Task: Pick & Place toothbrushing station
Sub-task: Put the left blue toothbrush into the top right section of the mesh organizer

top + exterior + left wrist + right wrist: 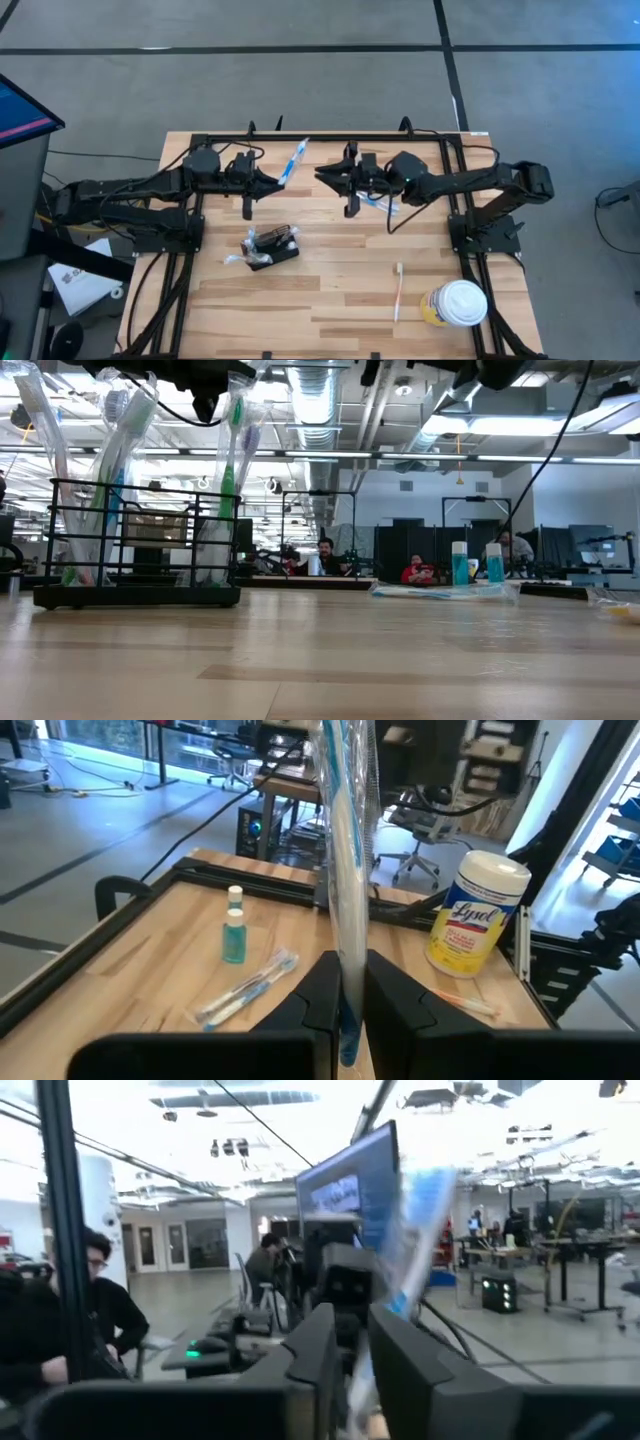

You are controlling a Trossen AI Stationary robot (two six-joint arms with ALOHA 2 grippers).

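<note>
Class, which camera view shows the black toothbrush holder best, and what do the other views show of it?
The low view: the black toothbrush holder stands side-on at table height, its wire frame and the upright brushes inside clear. The high view shows it from above, small and dark, mid-table. Neither wrist view shows it.

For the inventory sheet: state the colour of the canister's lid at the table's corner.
White. The lid tops a yellow wipes canister; the high view shows it best.

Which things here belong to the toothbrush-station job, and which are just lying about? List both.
Job: black holder box holding toothbrushes; wrapped toothbrush, clamped in the left pincer; right pincer facing it.

Lying about, probably: wrapped toothbrush; wipes tub; small bottle; second wrapped toothbrush flat on the table.
</note>
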